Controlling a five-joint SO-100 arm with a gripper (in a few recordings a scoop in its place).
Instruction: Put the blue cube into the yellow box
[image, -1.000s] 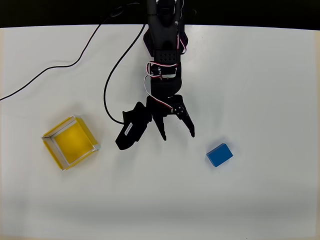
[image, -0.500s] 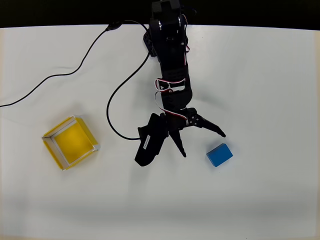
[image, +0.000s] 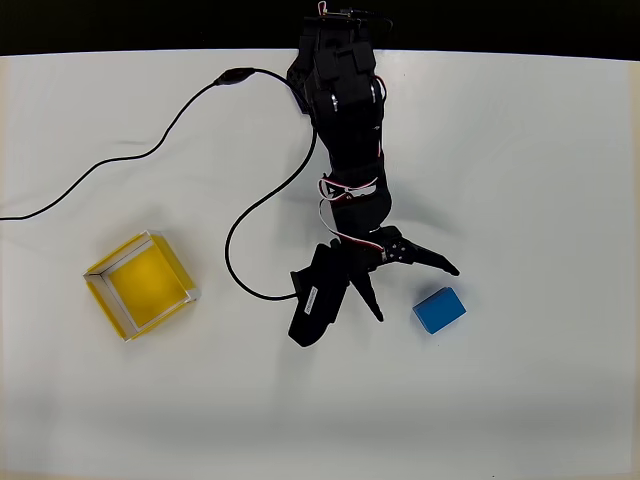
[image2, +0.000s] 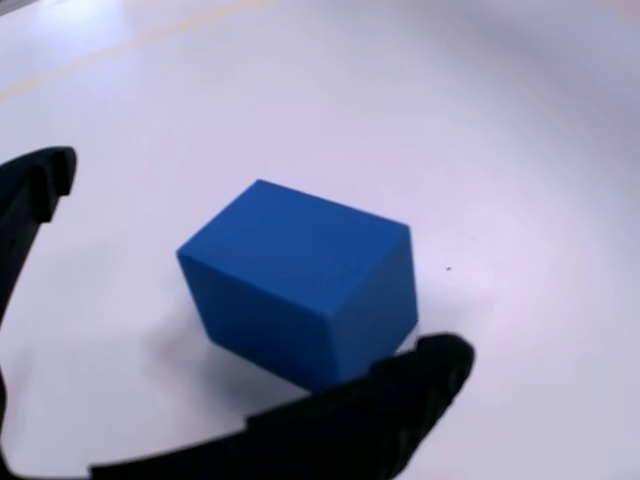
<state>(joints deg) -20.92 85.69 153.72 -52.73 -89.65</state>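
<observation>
Overhead view: black arm reaching down from the top edge over a white table (image: 540, 150), gripper (image: 418, 292) spread wide and holding nothing, just left of the blue cube (image: 439, 309); yellow box (image: 142, 285) well apart at the left, black cable (image: 170, 110) trailing across the upper left. Wrist view: blue cube (image2: 305, 280) resting on the table between the two black fingers (image2: 400, 400), jaws wide apart, contact with the near finger cannot be told.

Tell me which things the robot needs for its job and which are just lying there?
Needed:
blue cube
yellow box
gripper, open beside the cube

Just lying there:
white table
</observation>
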